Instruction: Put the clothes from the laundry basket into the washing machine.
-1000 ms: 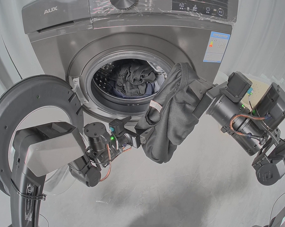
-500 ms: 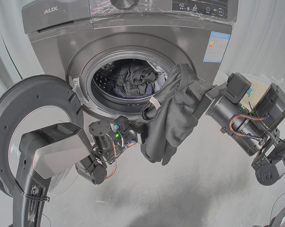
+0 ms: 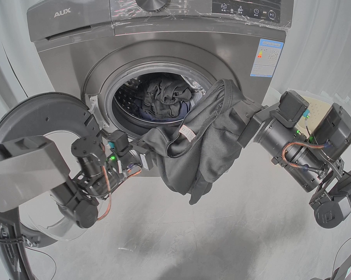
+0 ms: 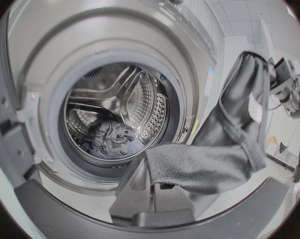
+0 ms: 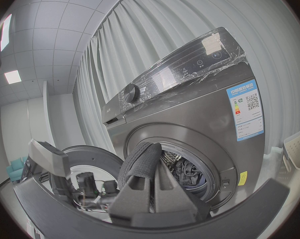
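A dark grey garment (image 3: 200, 144) hangs stretched between both grippers in front of the washing machine's open drum (image 3: 160, 98). My left gripper (image 3: 145, 152) is shut on the garment's left edge, low at the drum's rim; in the left wrist view its fingers (image 4: 136, 183) pinch the fabric (image 4: 203, 170). My right gripper (image 3: 237, 111) is shut on the waistband at the drum's right side, seen bunched (image 5: 143, 163) over the gripper (image 5: 151, 180). More dark clothes (image 3: 164, 96) lie inside the drum (image 4: 110, 140).
The machine's round door (image 3: 39, 121) stands swung open on the left, close behind my left arm. A cream laundry basket (image 3: 319, 107) sits behind my right arm, its corner (image 5: 298, 146) beside the machine. Bare grey floor (image 3: 206, 230) lies in front.
My left arm has swung left and upward, pulling the garment's lower edge with it, so the cloth now spreads wider across the drum's front. The right arm has stayed put.
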Motion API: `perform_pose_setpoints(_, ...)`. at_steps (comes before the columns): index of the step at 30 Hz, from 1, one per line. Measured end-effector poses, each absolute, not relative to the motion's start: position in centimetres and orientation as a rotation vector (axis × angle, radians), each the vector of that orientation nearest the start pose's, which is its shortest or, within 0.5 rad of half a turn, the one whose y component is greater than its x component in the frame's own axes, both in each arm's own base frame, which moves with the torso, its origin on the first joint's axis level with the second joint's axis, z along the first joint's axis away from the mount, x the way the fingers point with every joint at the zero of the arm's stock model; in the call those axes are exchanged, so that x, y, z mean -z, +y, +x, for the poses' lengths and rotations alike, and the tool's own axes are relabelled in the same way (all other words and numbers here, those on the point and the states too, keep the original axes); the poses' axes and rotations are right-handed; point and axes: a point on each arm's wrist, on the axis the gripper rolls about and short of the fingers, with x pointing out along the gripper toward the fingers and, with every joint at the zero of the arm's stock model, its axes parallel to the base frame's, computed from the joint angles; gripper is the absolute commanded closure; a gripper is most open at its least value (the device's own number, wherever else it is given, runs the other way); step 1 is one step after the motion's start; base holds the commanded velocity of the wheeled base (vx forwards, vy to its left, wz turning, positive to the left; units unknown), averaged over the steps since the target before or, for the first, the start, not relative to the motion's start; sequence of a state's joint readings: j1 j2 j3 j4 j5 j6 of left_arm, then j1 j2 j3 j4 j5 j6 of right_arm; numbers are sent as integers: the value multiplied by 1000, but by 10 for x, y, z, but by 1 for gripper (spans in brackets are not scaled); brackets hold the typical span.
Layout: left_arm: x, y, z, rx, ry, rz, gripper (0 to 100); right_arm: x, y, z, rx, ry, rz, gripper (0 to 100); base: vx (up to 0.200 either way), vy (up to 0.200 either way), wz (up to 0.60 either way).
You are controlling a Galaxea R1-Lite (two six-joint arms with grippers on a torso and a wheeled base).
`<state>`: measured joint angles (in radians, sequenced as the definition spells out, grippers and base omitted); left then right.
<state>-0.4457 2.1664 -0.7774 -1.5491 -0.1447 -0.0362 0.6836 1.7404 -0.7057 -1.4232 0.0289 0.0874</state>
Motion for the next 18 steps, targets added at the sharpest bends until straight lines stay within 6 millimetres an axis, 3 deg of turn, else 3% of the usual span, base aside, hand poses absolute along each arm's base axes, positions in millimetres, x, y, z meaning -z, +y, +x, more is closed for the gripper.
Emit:
perform_pose_setpoints(8,-152,-130,289,554,-204,-69,100,-219,191,235,-697,-335,211,100,0,0,0)
perform_pose_setpoints(18,-202,-102,267,503,-371,-82,100,-212,192,245,-661,-327,209,100,0,0,0)
